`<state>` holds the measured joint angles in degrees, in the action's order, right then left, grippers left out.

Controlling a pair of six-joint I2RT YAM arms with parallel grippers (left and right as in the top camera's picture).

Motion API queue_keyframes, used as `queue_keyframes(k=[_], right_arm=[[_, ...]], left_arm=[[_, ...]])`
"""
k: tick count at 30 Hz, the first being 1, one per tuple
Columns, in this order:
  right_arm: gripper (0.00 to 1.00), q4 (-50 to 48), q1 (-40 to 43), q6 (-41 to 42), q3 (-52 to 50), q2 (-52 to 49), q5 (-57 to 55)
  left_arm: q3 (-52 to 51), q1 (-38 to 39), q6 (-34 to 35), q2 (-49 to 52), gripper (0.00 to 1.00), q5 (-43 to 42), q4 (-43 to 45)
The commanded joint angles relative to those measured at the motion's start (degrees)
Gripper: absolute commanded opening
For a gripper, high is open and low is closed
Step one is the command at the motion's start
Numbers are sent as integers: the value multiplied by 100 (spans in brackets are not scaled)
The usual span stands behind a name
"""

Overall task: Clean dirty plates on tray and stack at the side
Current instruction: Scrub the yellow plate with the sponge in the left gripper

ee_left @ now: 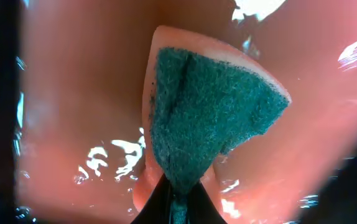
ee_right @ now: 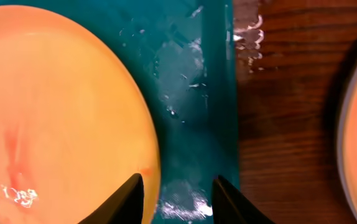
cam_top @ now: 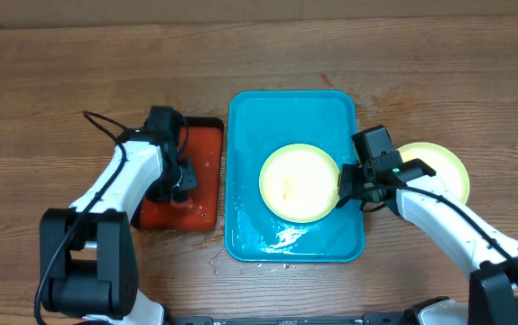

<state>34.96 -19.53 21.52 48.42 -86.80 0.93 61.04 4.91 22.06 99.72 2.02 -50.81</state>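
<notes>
Right wrist — spread fingers (ee_right: 129, 199) flank plate (ee_right: 60, 118) rim on tray (ee_right: 191, 93).

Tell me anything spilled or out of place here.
Water is spilled: shiny puddles lie on the blue tray, mostly near its front edge, and droplets sit on the wood table just beyond the tray's right rim. The plate on the tray carries a faint orange smear. Nothing looks tipped or broken.

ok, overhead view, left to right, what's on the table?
Small red plastic tray with black rim → round pale yellow-green plastic plate on the large turquoise plastic tray → right claw → second pale yellow-green plate on bare wood tabletop.
</notes>
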Motion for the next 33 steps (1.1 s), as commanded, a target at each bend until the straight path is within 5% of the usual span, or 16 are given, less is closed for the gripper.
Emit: queue_keyframes(k=[1, 15, 19, 23, 26, 33], right_arm=[[40, -96, 4, -363, 140, -35, 275], [46, -894, 4, -697, -85, -647, 522], [23, -1078, 4, -654, -92, -789, 520], [19, -1176, 4, -629, -129, -997, 525], [5, -1185, 4, -481, -129, -1222, 527], [4, -1174, 4, -372, -122, -1255, 535]], left_arm=[[74, 20, -26, -9, 4, 94, -133], [2531, 44, -197, -400, 4, 87, -2133], [2660, 68, -197, -400, 4, -146, -2129], [2660, 164, -201, -400, 4, -507, -1858], [2658, 315, -199, -396, 4, -872, -1617], [2573, 1338, 87, -258, 4, -1088, -839]])
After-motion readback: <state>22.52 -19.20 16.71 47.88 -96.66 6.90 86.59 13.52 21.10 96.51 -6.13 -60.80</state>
